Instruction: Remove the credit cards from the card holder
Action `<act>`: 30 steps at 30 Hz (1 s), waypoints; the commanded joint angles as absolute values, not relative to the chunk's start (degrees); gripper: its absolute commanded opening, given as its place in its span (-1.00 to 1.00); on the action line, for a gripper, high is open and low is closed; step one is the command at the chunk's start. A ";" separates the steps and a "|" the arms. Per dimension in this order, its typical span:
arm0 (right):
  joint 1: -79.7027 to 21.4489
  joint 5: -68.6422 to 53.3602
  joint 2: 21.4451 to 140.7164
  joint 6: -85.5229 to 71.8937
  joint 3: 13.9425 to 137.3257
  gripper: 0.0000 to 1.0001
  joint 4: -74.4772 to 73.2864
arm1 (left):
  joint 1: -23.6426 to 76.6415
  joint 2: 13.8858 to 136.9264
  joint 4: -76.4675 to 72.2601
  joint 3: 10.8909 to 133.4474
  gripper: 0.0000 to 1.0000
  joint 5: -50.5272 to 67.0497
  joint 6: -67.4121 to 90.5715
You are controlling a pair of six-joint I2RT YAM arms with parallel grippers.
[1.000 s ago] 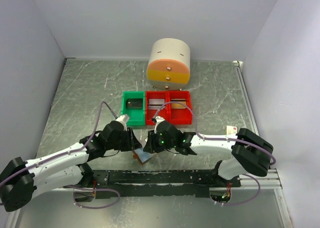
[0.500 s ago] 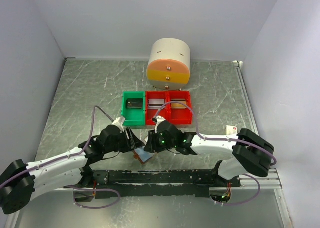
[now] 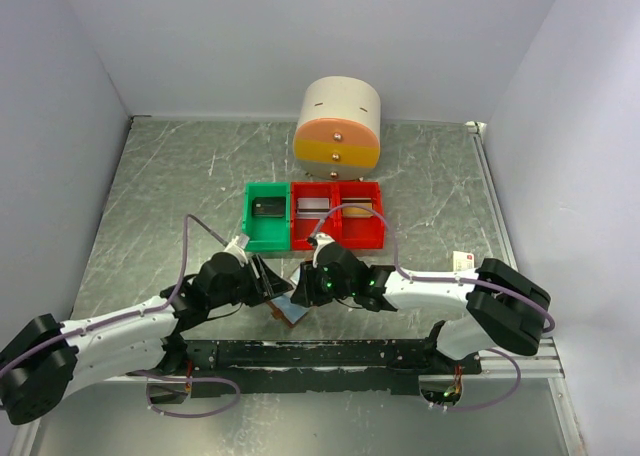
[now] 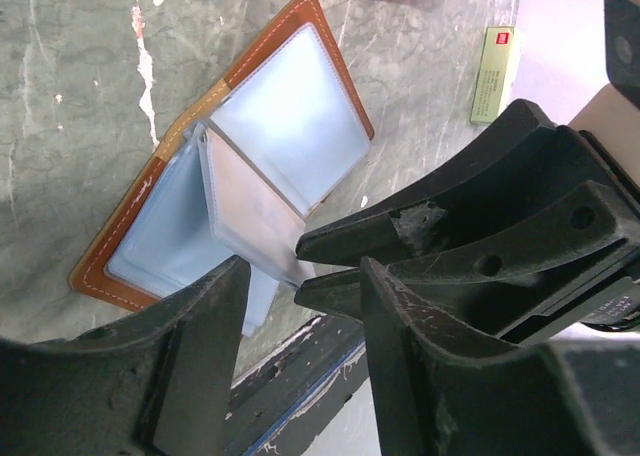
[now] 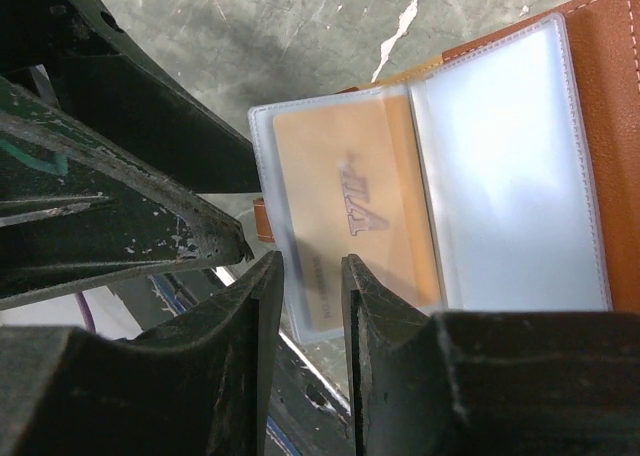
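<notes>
Fingers of the right arm (image 5: pixel 240 316) are partly open at the edge of a clear plastic sleeve (image 5: pixel 262 166), and there's an orange-tan credit card (image 5: pixel 340 206) inside it. The sleeve sits at the fold of the flat brown leather-like bifold card holder (image 3: pixel 287 309), which lies open on the grey marbled surface (image 3: pixel 160 196) by the middle of its near edge. Just beside the sleeve, fingers of the left arm (image 4: pixel 200 316) are spread, gripping nothing.
</notes>
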State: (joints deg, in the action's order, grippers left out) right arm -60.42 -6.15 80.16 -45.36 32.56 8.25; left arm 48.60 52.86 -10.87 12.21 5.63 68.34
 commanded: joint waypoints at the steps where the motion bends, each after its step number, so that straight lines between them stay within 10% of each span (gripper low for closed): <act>1: -59.87 -4.91 79.05 -44.82 31.88 -0.40 7.91 | 49.02 53.32 -12.22 12.15 0.11 5.62 69.54; 20: -59.13 -4.71 76.42 -44.35 31.91 -0.37 7.14 | 49.00 57.75 -15.92 12.12 -0.83 4.75 69.79; 30: -57.36 -3.16 75.32 -43.41 31.37 -0.08 4.01 | 49.04 57.23 -14.60 15.51 -0.87 5.83 63.55</act>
State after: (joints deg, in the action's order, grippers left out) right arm -58.35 -4.93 76.66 -44.07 32.40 5.63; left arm 48.60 57.67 -13.67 12.14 5.58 67.88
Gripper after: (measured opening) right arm 0.429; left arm 0.075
